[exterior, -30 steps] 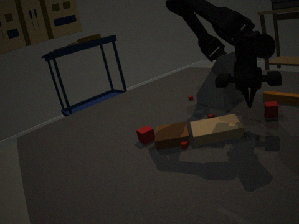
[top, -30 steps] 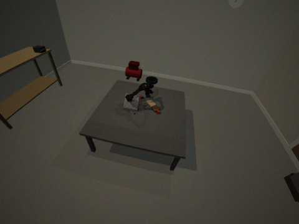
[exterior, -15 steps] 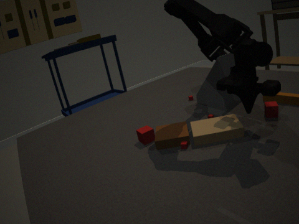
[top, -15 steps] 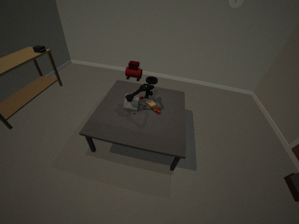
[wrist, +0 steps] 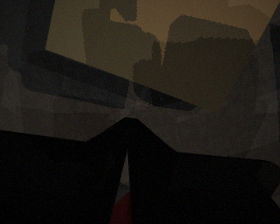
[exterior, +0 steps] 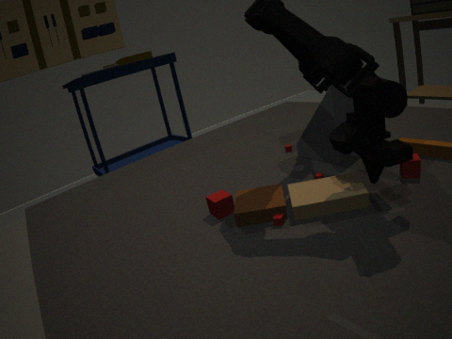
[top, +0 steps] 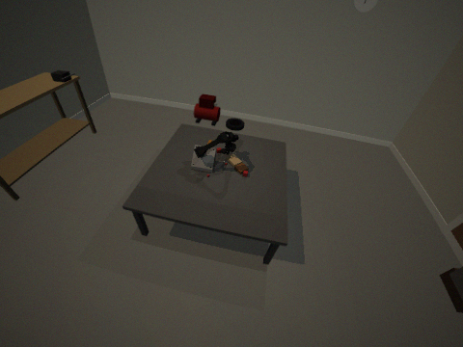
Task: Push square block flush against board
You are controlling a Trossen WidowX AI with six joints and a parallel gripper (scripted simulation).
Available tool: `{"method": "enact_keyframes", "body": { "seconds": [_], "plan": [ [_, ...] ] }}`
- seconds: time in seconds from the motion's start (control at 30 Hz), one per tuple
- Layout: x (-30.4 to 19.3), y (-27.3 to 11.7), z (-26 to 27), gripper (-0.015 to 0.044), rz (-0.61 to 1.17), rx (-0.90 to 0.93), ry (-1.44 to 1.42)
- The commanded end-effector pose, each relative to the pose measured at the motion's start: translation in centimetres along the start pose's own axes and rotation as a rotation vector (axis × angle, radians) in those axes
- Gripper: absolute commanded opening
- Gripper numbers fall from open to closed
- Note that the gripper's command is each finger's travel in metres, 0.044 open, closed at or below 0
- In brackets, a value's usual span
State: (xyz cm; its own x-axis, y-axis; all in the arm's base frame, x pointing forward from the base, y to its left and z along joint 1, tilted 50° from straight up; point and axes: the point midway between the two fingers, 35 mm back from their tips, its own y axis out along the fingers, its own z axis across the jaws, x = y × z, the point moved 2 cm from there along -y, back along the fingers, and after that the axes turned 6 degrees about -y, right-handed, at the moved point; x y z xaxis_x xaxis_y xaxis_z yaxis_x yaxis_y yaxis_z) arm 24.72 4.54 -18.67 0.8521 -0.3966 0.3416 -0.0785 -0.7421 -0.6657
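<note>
Pale tan board [top: 236, 161] [exterior: 325, 195] [wrist: 200, 60], flat, oblong, lower centre-right of the exterior view; squarish brown block [top: 241, 168] [exterior: 260, 204] just left of it; black gripper [top: 225, 152] [exterior: 374, 180] [wrist: 130, 124] points down near the board's right end, jaws clenched on nothing.

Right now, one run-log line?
gripper: shut, empty | square block: beside board's end | full contact: unclear | hand withdrawal: pending

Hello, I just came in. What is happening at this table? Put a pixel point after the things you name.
A robot arm, its gripper [exterior: 374, 177] shut and holding nothing, hovers by the far end of the pale board [exterior: 327, 195] [top: 236, 160]. At the other end, the brown square block [exterior: 260, 203] [top: 241, 169] lies close against the board. I cannot tell whether they touch fully or their edges are even.
</note>
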Motion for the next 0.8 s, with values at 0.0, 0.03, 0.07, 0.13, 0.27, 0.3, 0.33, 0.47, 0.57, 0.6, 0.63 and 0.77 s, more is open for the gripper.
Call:
{"method": "enact_keyframes", "body": {
  "seconds": [0.0,0.03,0.07,0.13,0.27,0.3,0.33,0.47,0.57,0.6,0.63,0.77],
  "plan": [
    [0.0,0.8,-0.3,0.0,-0.001,-0.008,0.129],
    [0.0,1.0,-0.3,0.0,-0.002,-0.008,0.164],
    [0.0,1.1,-0.4,0.0,-0.002,-0.008,0.192],
    [0.0,1.2,-0.4,0.0,-0.002,-0.008,0.215],
    [0.0,1.2,-0.4,0.0,-0.002,-0.008,0.215],
    [0.1,1.2,-0.4,0.0,-0.002,-0.008,0.215],
    [0.1,1.2,-0.4,0.0,-0.002,-0.008,0.215],
    [0.7,1.2,-0.5,0.0,-0.002,-0.007,0.215],
    [1.1,1.2,-0.6,0.0,-0.002,-0.007,0.214],
    [1.3,1.2,-0.7,0.0,-0.002,-0.007,0.214],
    [1.4,1.2,-0.7,0.0,-0.001,-0.006,0.214],
    [2.0,1.2,-0.9,0.0,-0.001,-0.006,0.214]
  ]
}}
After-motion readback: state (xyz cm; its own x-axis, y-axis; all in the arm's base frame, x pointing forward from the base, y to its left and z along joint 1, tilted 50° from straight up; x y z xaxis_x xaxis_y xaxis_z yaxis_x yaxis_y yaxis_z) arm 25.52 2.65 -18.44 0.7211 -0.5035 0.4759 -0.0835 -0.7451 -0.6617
